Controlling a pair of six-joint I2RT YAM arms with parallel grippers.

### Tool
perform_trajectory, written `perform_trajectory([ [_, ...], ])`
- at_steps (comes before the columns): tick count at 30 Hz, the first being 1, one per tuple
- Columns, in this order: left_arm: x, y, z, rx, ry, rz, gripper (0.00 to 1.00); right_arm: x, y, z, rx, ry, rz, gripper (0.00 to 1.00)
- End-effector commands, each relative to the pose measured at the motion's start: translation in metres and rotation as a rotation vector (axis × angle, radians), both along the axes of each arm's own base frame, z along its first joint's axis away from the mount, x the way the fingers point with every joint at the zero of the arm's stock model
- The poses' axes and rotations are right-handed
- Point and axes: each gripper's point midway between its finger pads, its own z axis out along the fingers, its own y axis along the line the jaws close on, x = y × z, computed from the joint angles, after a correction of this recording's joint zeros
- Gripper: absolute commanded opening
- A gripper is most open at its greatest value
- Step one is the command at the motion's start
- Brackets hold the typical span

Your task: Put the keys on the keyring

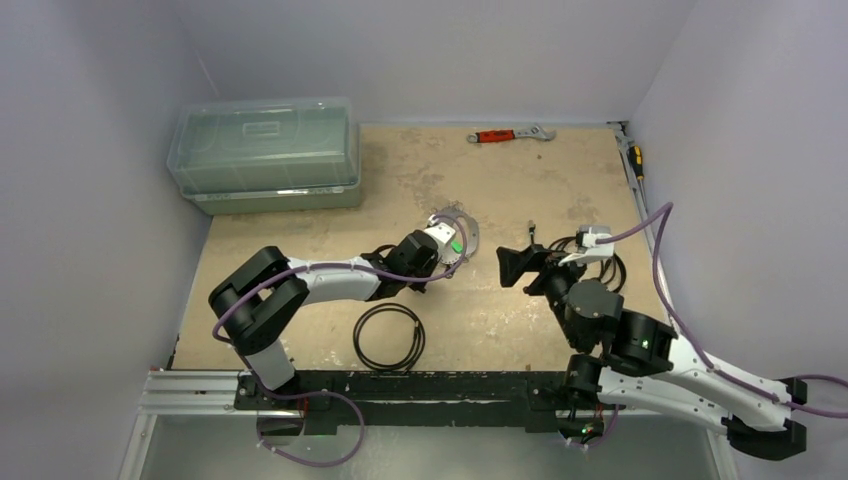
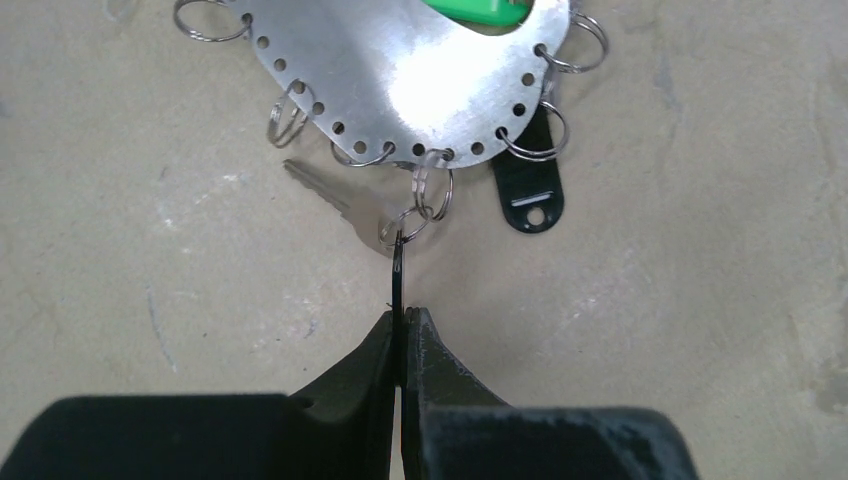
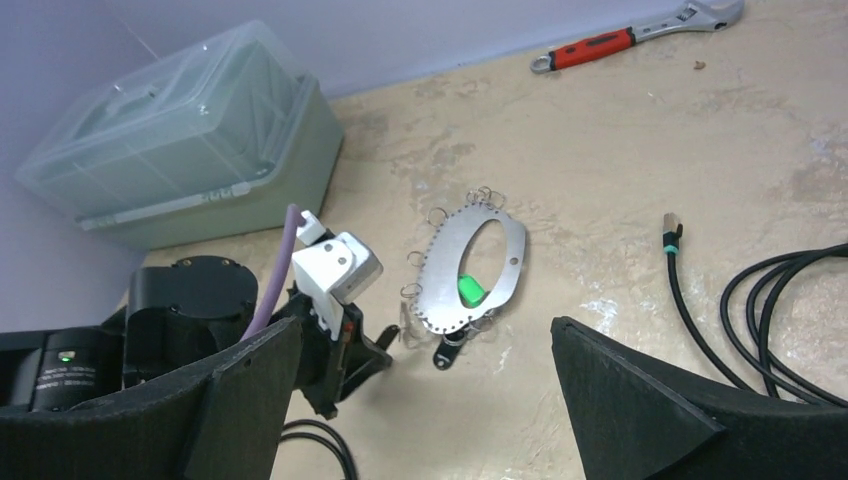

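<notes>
Beige tabletop (image 1: 480, 180) between lilac walls bears a black cable coil (image 1: 360, 335) nearest the arm bases. Beyond it, the left gripper (image 2: 402, 318) pinches a thin dark piece (image 2: 398, 275) hooked to a split ring carrying a silver key (image 2: 335, 200), at the rim of the keyring (image 2: 400, 70), a perforated metal plate lying mid-table. The right gripper (image 3: 425, 335) hangs spread wide and empty to its right. A clear lidded box (image 1: 265, 150) and a red-handled wrench (image 1: 505, 134) lie farthest back.

Soft, even light falls from overhead, leaving the table (image 1: 560, 180) bright and mottled, with only faint, soft-edged shadows. In the left wrist view the keyring (image 2: 400, 70) glares almost white. The near foreground of both wrist views sinks into flat black with slightly blurred edges and little detail.
</notes>
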Motion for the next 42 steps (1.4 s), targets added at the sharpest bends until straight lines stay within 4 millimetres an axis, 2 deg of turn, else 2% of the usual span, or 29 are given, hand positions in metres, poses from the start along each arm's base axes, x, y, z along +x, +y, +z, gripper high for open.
perform_trajectory([
  [1,0.012,0.019,0.006,0.057,-0.068,0.093,0.0,0.005,0.01,0.0,0.027,0.0,-0.009,0.98],
  [6,0.009,0.02,0.001,0.06,-0.056,0.085,0.0,0.006,0.017,-0.002,0.0,0.012,0.004,0.98],
  [10,-0.001,0.015,0.006,0.034,-0.013,0.049,0.01,0.006,0.018,-0.003,0.0,0.013,0.006,0.97],
  [16,-0.012,0.022,0.023,0.02,0.024,0.067,0.42,0.007,0.017,-0.004,0.006,0.011,-0.001,0.98],
  [18,-0.012,0.025,0.04,0.013,0.008,0.075,0.51,0.007,0.016,-0.005,0.002,0.011,-0.003,0.98],
  [19,-0.012,0.027,0.055,-0.005,-0.012,0.076,0.56,0.007,0.016,-0.004,0.002,0.01,-0.004,0.98],
  [20,-0.011,0.026,0.072,-0.029,-0.034,0.076,0.65,0.007,0.016,-0.003,0.002,0.008,-0.006,0.98],
  [21,-0.008,0.025,0.089,-0.051,-0.061,0.075,0.82,0.007,0.015,-0.002,-0.002,0.006,-0.007,0.97],
  [22,-0.006,0.025,0.108,-0.079,-0.087,0.085,0.89,0.007,0.015,0.0,0.0,0.003,-0.008,0.97],
  [24,-0.006,0.024,0.137,-0.154,-0.116,0.11,0.98,0.008,0.014,0.003,0.002,-0.005,-0.013,0.98],
  [25,-0.009,0.021,0.147,-0.206,-0.113,0.12,0.99,0.008,0.014,0.004,0.001,-0.008,-0.014,0.98],
  [29,-0.025,0.013,0.168,-0.306,-0.016,0.134,0.99,0.01,0.016,0.007,-0.005,-0.016,-0.017,0.98],
  [31,-0.018,0.03,0.191,-0.282,-0.079,0.199,0.99,0.01,0.017,0.005,-0.017,-0.013,-0.016,0.97],
  [34,-0.002,0.082,0.224,-0.217,-0.264,0.382,0.99,0.011,0.021,0.003,-0.024,-0.013,-0.007,0.98],
  [37,0.001,0.125,0.242,-0.176,-0.391,0.528,0.99,0.012,0.027,0.003,-0.02,-0.018,0.014,0.98],
  [41,-0.004,0.148,0.265,-0.18,-0.483,0.555,0.99,0.014,0.035,0.001,0.001,-0.027,0.021,0.97],
  [42,-0.006,0.152,0.276,-0.209,-0.524,0.544,0.99,0.015,0.038,0.001,0.008,-0.029,0.024,0.98],
])
